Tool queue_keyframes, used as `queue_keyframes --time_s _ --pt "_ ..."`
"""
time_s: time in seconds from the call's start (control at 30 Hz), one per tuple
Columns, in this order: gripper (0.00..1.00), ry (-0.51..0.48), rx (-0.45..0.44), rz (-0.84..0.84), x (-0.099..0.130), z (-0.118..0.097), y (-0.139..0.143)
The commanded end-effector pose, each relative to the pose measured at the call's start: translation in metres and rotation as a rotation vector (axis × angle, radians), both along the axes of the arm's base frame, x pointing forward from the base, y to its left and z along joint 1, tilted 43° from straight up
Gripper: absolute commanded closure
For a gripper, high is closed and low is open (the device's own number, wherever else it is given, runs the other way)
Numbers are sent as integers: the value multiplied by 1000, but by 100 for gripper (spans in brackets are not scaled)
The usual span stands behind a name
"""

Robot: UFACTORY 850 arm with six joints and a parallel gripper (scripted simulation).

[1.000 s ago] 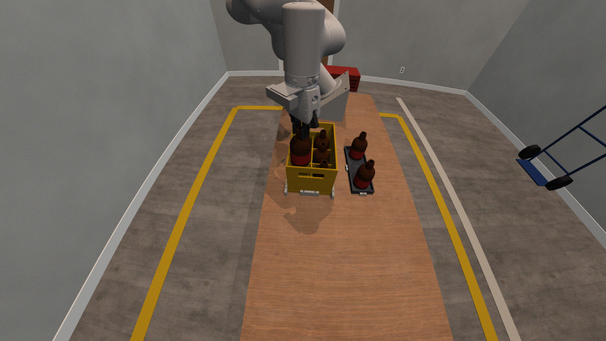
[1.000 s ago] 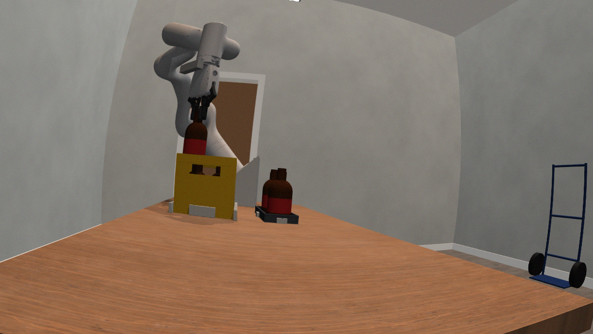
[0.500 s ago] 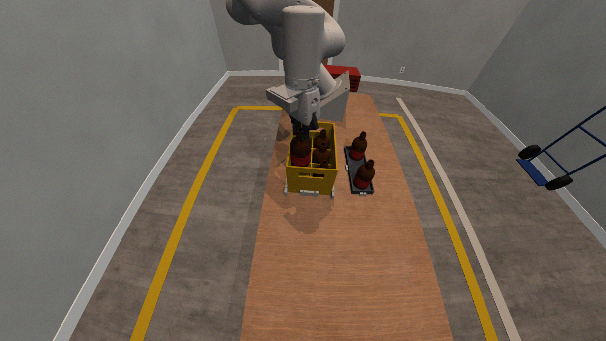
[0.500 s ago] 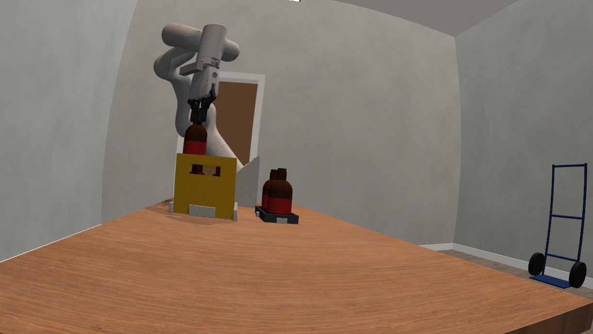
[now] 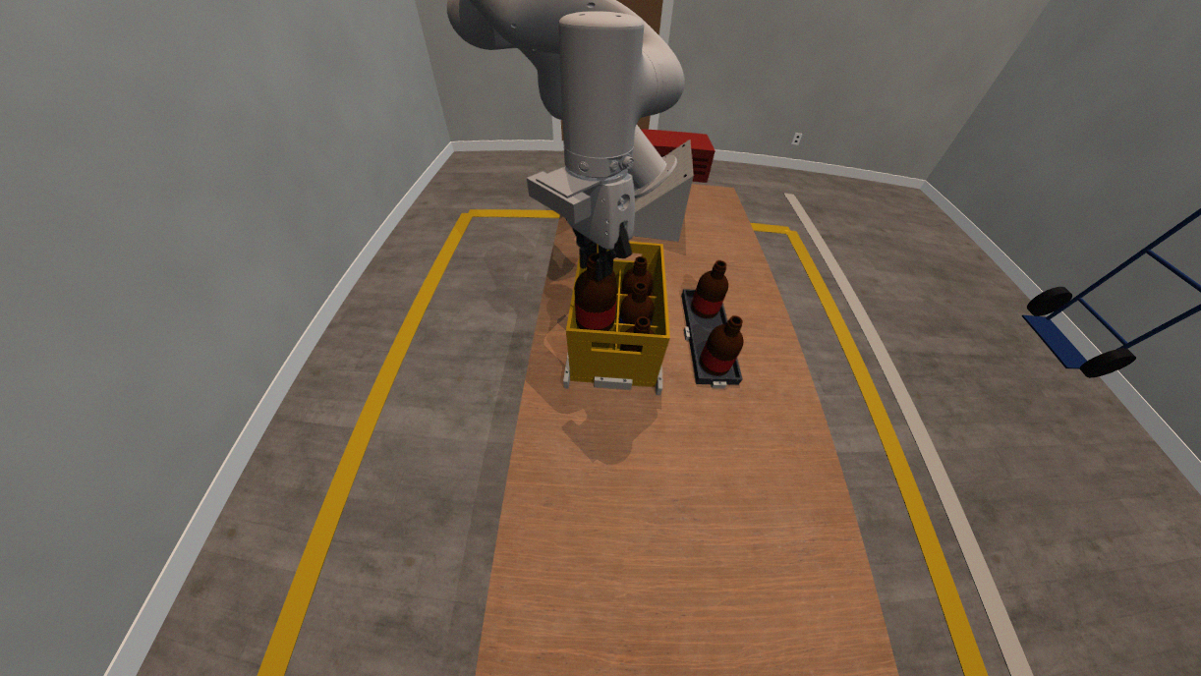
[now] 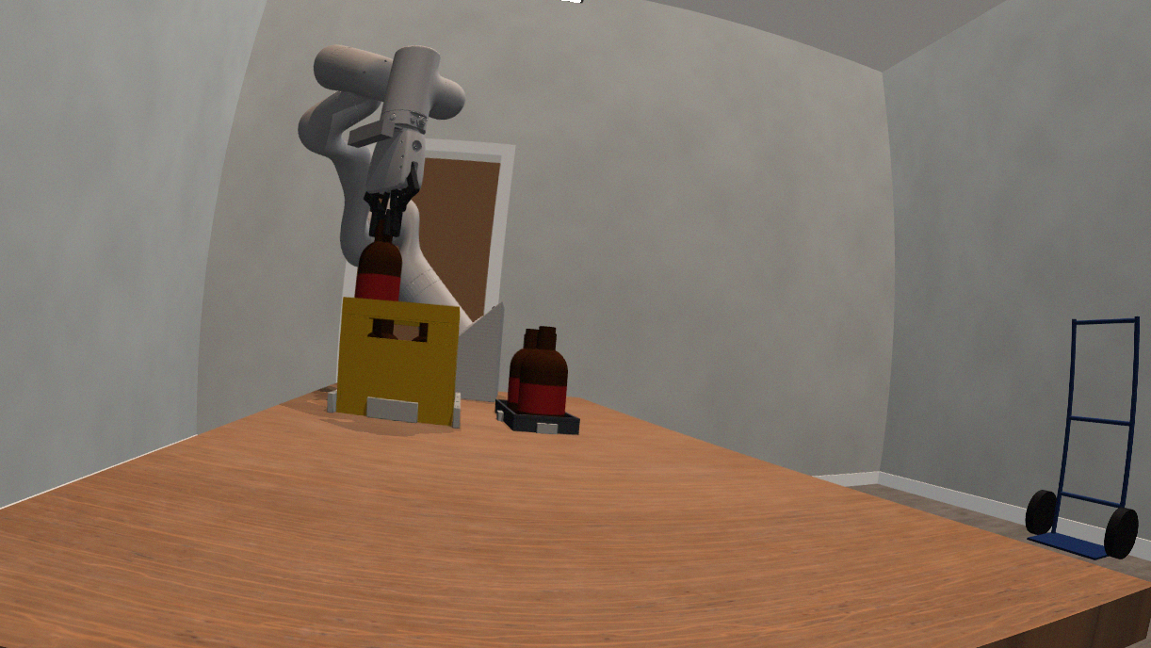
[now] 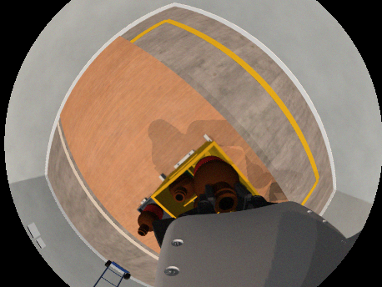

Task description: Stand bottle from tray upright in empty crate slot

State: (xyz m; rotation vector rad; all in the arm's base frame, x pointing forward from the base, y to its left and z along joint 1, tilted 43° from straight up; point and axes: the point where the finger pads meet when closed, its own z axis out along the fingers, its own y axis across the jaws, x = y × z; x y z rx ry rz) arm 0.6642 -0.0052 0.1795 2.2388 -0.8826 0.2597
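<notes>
Bright, even light all over, no glare. Soft dark shadows of the arm on the desk (image 5: 672,503), just in front of and beside the yellow crate (image 5: 617,352). Walls and floor lines bent at the edges. Round, curved wrist view with black corners, a bit fuzzy. Other views sharp.

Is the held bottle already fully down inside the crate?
No, the bottle in the tool rides with its red label above the crate rim.
</notes>
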Motion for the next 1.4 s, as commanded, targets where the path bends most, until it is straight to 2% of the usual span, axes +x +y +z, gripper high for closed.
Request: queue_keyframes --time_s 0.0,0.7,1.37 --pt "100 -2 0 1 1 1 1" --pt "100 -2 1 1 0 -5 -5" --pt "100 -2 1 1 -1 -20 -19"
